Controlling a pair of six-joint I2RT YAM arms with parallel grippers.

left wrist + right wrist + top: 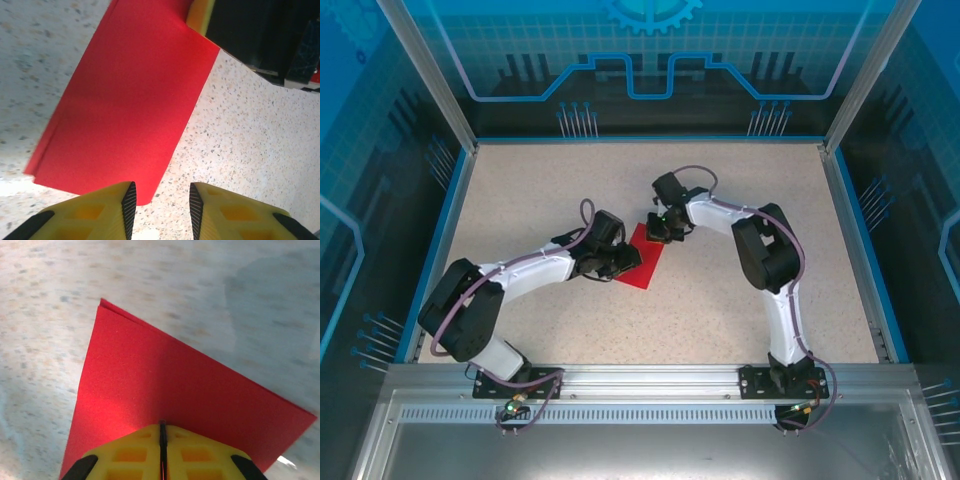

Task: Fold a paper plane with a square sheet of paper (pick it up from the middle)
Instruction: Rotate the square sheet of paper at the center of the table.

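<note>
Two tools are stationed at opposite ends of the sheet [642, 264], which lies folded double and flat on the worktop [750, 320]. The right tool [162, 440] is closed on the far edge, judged to pin the layers. The left tool [160, 205] is part open and empty, with one finger [102, 212] over the near corner, presumably poised for creasing.

The desk [260, 130] is pale beige with fine dark speckles, and a bright patch of light lies on it just left of the left fingers [100, 210]. Far beyond them stands a translucent blue back wall [640, 60] printed with a gear and circuit-like lines. Similar blue side panels [370, 200], aluminium posts [425, 75] and a blue rim [438, 240] enclose the desk.
</note>
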